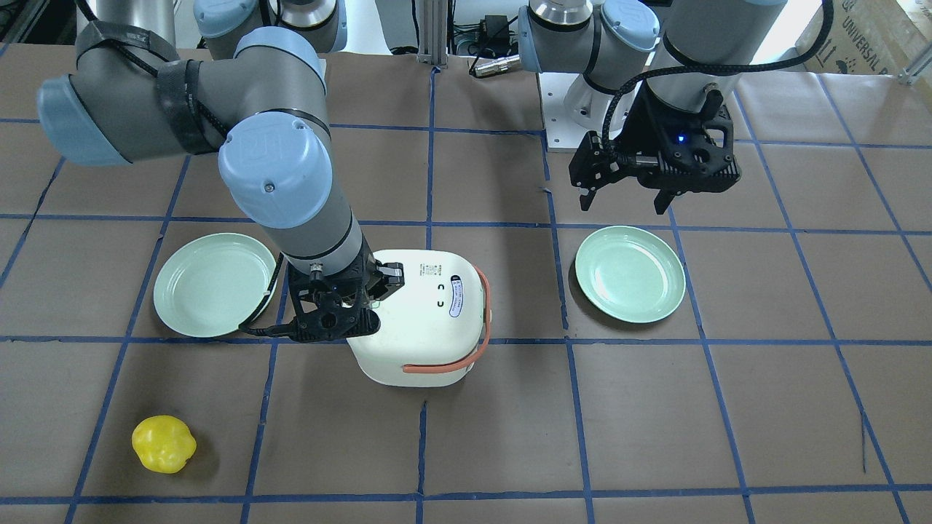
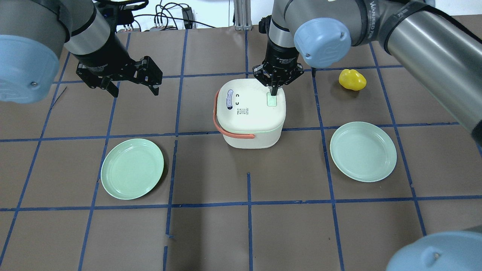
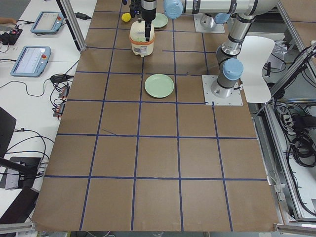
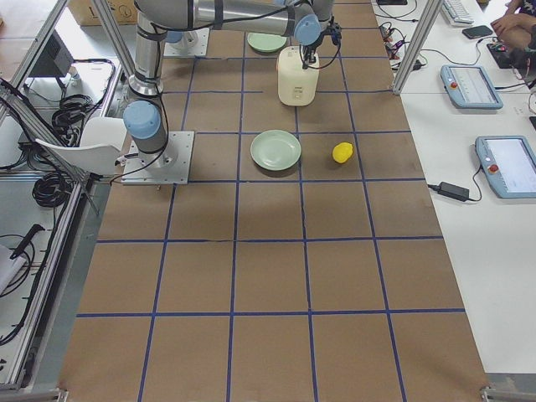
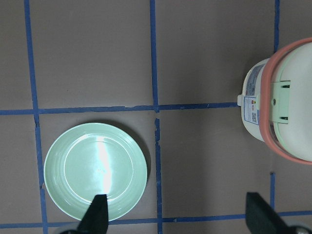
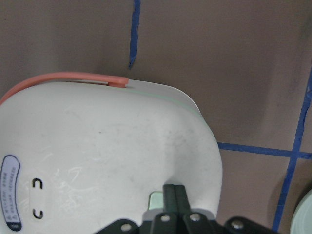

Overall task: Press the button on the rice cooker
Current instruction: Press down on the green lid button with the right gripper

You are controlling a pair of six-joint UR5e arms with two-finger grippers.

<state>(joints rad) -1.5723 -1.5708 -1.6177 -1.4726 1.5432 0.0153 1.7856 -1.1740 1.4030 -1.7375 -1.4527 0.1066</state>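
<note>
The white rice cooker (image 2: 250, 113) stands mid-table with its lid closed and its orange-pink strap handle (image 2: 216, 118) lying to one side; the inner pot is hidden. A pale green button (image 2: 272, 101) sits on the lid. My right gripper (image 2: 273, 91) is shut, and its joined fingertips point down onto that button. In the right wrist view the fingertips (image 6: 174, 192) rest at the button's edge on the lid (image 6: 97, 161). My left gripper (image 2: 133, 89) is open and empty, hovering apart from the cooker; it also shows in the front view (image 1: 624, 205).
Two pale green plates lie on the table, one on each side of the cooker (image 2: 131, 168) (image 2: 363, 151). A yellow pepper-like object (image 2: 352, 79) lies beyond the right arm. Blue tape lines grid the brown table.
</note>
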